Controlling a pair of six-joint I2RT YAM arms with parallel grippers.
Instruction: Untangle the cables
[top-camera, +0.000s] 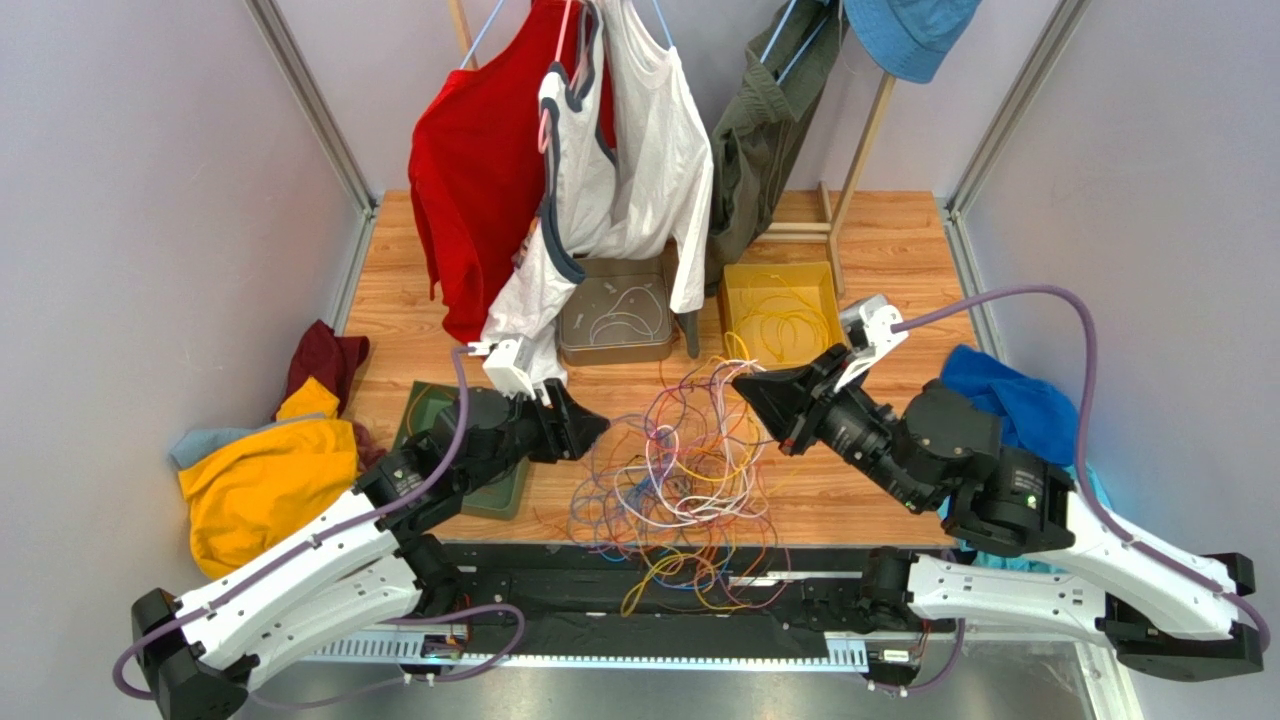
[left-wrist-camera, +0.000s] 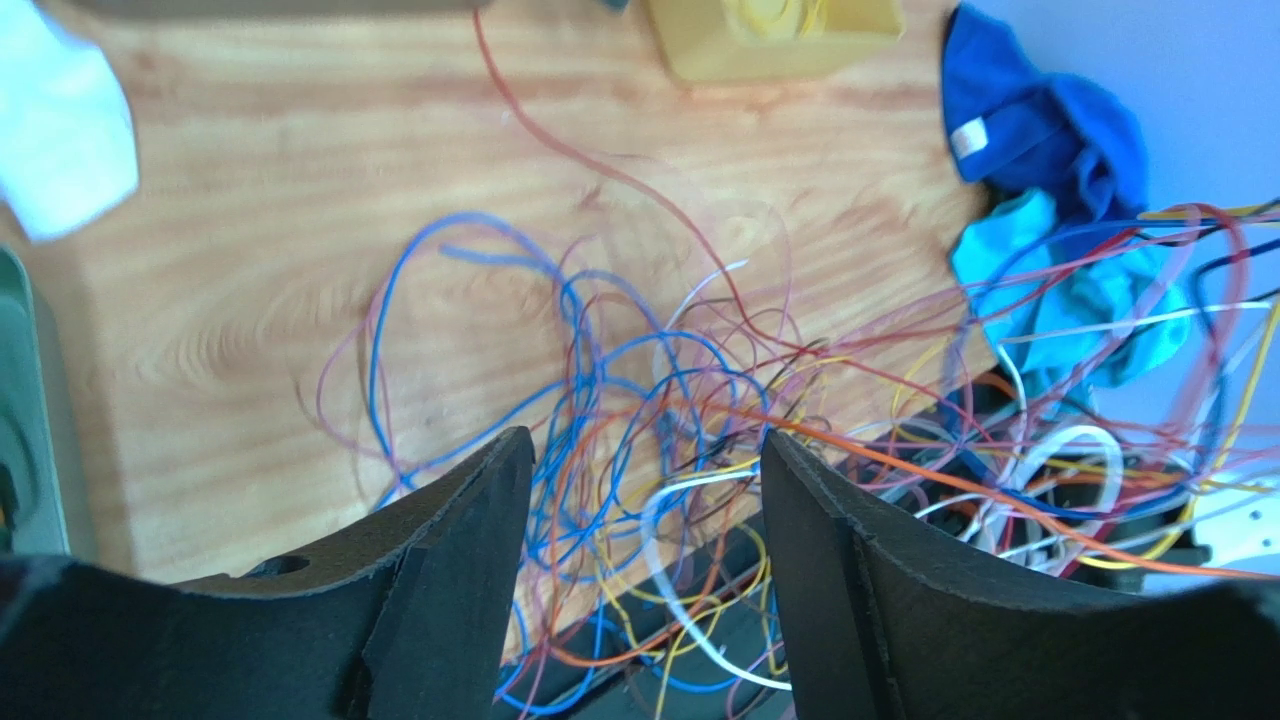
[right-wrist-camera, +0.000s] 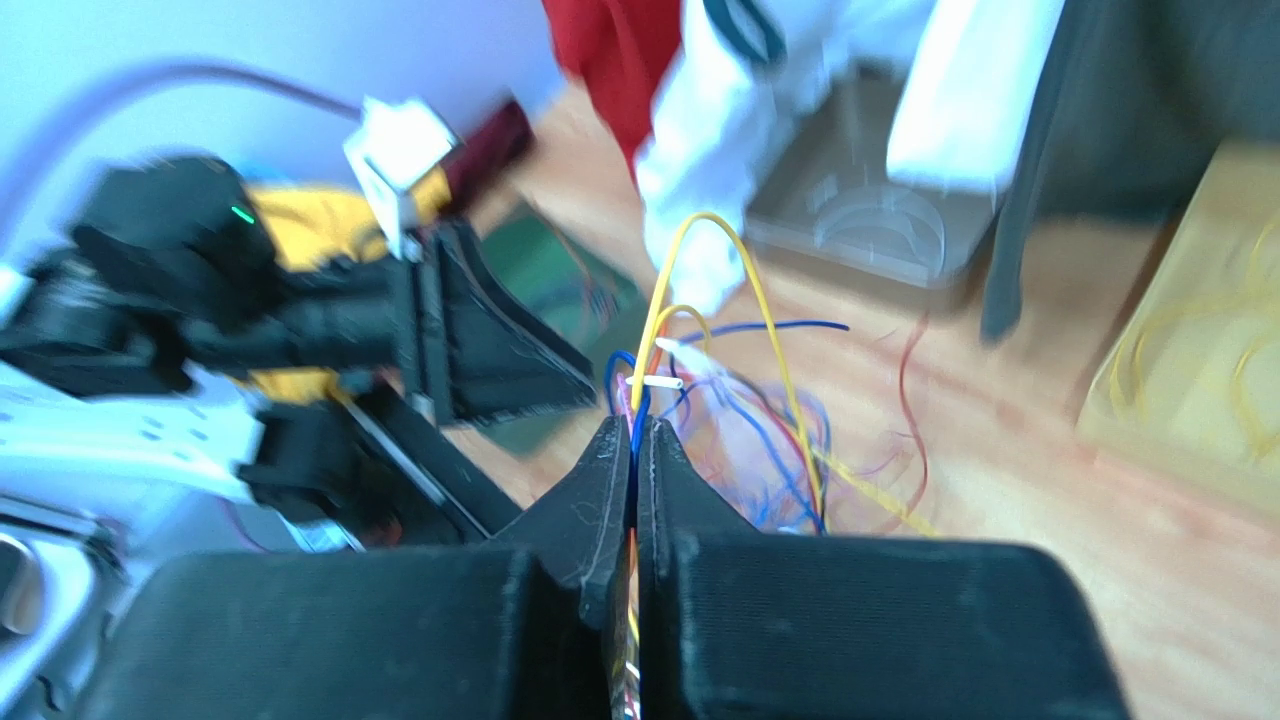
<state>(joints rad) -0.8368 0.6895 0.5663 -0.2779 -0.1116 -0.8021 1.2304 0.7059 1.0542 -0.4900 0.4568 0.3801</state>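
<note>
The cables lie in a loose snarl of thin orange, yellow, purple, blue, red and white wires at the table's near middle, some hanging over the front edge. My left gripper is open and empty just left of the snarl; in the left wrist view the cables lie beyond and below its fingers. My right gripper is shut on several cables at the snarl's upper right; in the right wrist view yellow and blue wires rise from between its fingertips.
A yellow bin holding yellow wires and a grey-brown bin stand behind the snarl. A green tray lies under the left arm. Clothes hang from a rack at the back. Cloth piles lie left and right.
</note>
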